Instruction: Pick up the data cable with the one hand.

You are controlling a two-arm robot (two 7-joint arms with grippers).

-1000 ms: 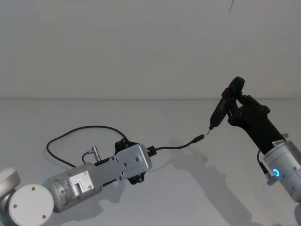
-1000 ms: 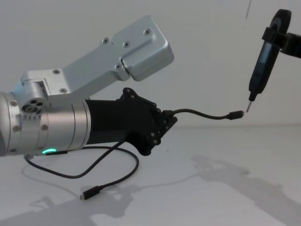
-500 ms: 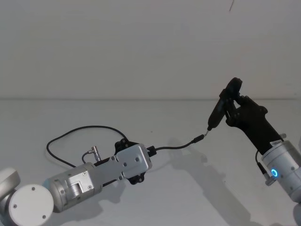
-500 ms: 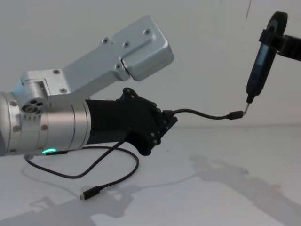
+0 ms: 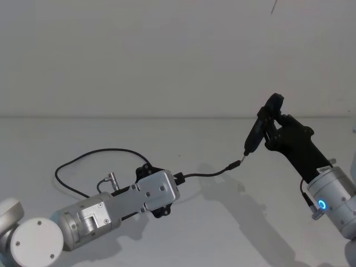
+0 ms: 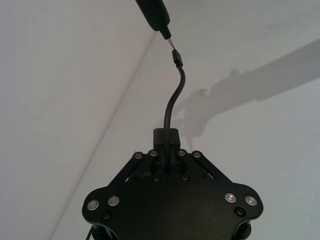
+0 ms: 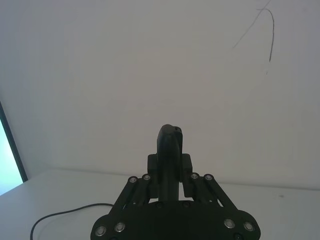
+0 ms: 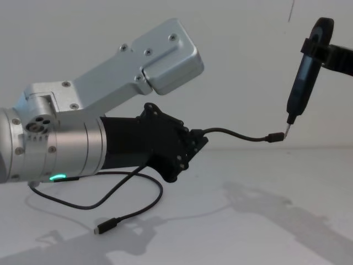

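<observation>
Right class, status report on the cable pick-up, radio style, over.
Left gripper shut on data cable, lifted. Right gripper shut on pen tool, tip at the raised plug. Far plug on table. Nothing obstructing.

Left arm: I am reaching forward over the table, my left gripper (image 8: 194, 144) clamping its jaws on the data cable (image 8: 237, 134) | Right arm: I am lowering my right gripper (image 5: 272, 125), its jaws gripping the pen-shaped tool (image 5: 259, 127) tip-down.
</observation>
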